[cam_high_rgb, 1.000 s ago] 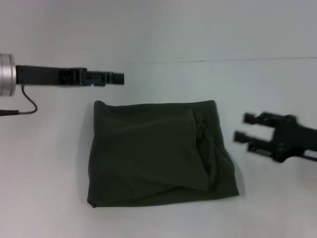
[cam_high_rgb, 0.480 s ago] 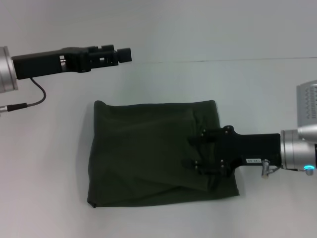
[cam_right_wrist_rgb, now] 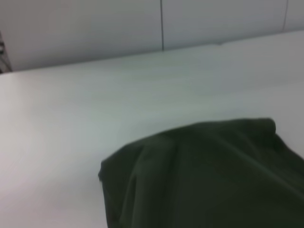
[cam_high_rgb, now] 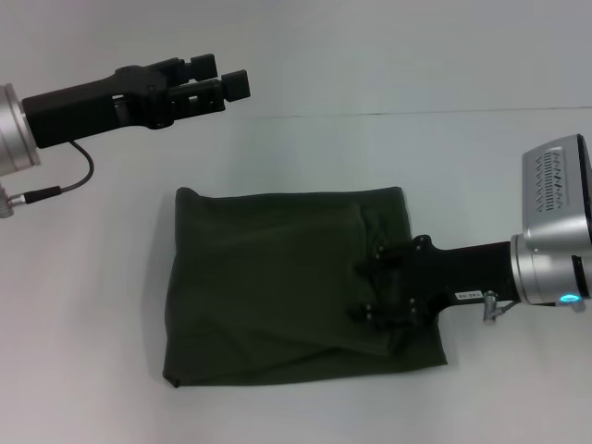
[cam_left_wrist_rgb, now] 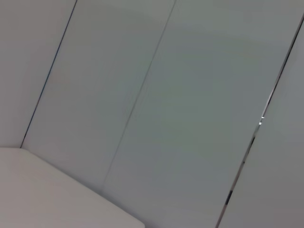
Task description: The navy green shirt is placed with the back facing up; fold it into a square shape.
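Navy green shirt (cam_high_rgb: pixel 296 287) lies folded into a rough square on the white table (cam_high_rgb: pixel 83 370), lower centre of the head view, w/ its near edge close to the bottom of the frame and its far edge about mid-height. Cloth is flat on the left half; right half is creased, w/ a raised fold running down toward the lower right corner.

Right gripper (cam_high_rgb: pixel 375 289) comes in from the right edge of the frame, black body lying over the shirt's right side, its silver wrist off past the shirt's right edge. Fingers reach onto the creased cloth, black on dark green half hiding their tips, but they're apart, not clamped on fabric. Right wrist view shows only a bunched corner of the shirt (cam_right_wrist_rgb: pixel 204 180) at lower right on the pale tabletop, wall panels behind.

Farther back, left gripper (cam_high_rgb: pixel 222 81) sits in the upper left of the head view, raised off the table, well apart from the shirt's far left corner. Its fingers stand apart w/ nothing between them. Left wrist view shows just the table edge & grey wall panels (cam_left_wrist_rgb: pixel 190 95)
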